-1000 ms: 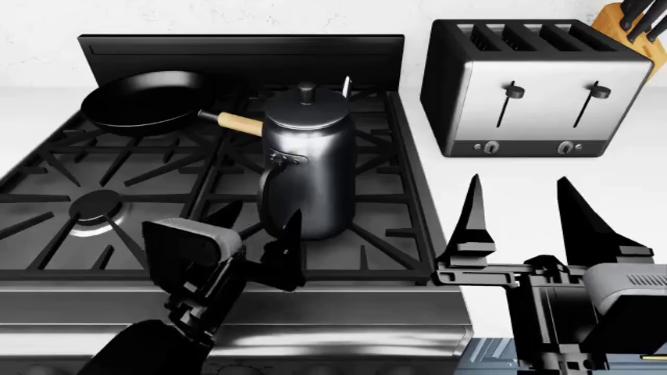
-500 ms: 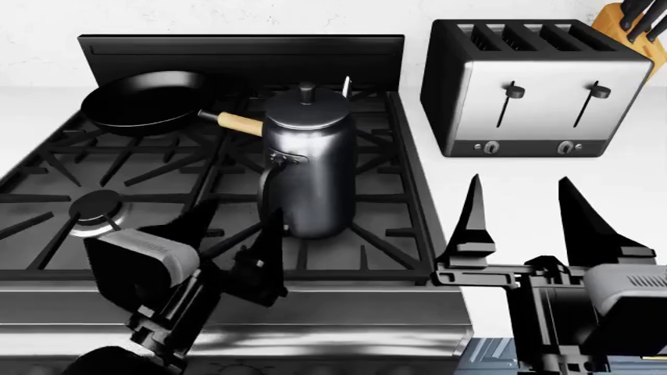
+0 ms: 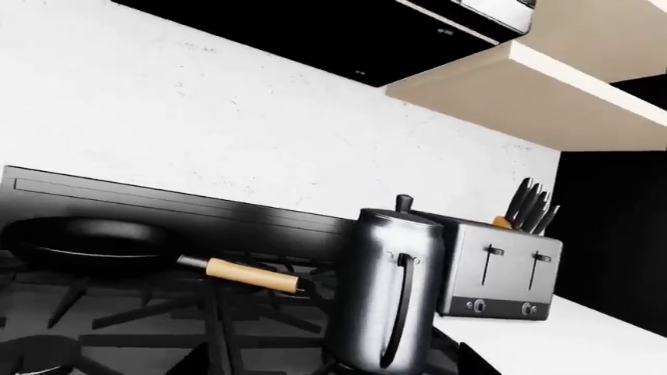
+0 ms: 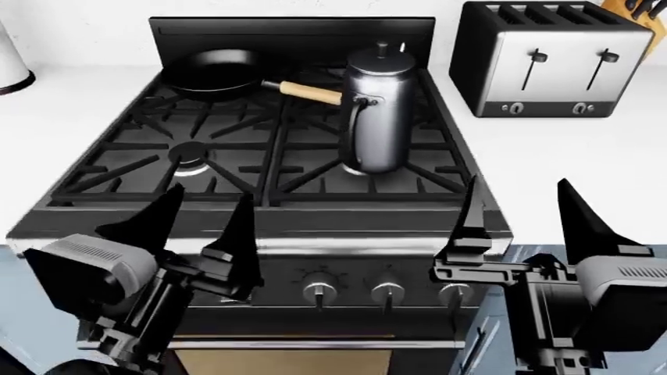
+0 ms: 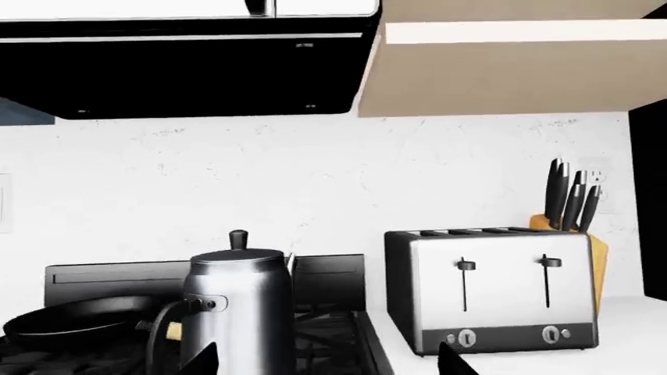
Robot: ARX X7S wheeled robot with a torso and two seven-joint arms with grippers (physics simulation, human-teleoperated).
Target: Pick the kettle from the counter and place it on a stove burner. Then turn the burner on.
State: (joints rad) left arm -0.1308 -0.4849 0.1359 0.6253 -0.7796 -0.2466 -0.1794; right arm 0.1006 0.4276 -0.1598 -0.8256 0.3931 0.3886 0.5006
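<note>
kettle (image 4: 377, 109): upright on the grate over the front-right stove burner (image 4: 360, 168), lid knob up, thin looped handle turned toward the range front; free of both grippers. Also seen in the left wrist view (image 3: 391, 293) and the right wrist view (image 5: 237, 308).
stove burner: cap mostly hidden under the kettle base; flame or none – cannot tell.
front-left burner (image 4: 190, 155): round black cap on silver ring, bare under the grate.
left gripper (image 4: 203, 223): two black fingers spread wide, nothing between them; low in front of the range's front edge, left of the knobs, well apart from the kettle.
right gripper (image 4: 518, 215): fingers spread wide, holding nothing; near the front-right corner of the range, over the edge of the counter (image 4: 583, 156).
knobs (image 4: 388, 293): three silver ones visible on the black front panel, between the two grippers; positions not readable.
frying pan (image 4: 217, 69): black, on the back-left grate, wooden handle (image 4: 309, 92) pointing toward the kettle, tip just beside its upper body; touching or not – cannot tell.
toaster (image 4: 552, 58): four-slot chrome, on the counter right of the range, both levers up.
knife block (image 4: 641, 9): wooden, black handles, behind the toaster at the far right.
white object (image 4: 11, 66): rounded, cut off at the left edge on the counter; unidentifiable.
range: black, raised back panel against a white wall.
</note>
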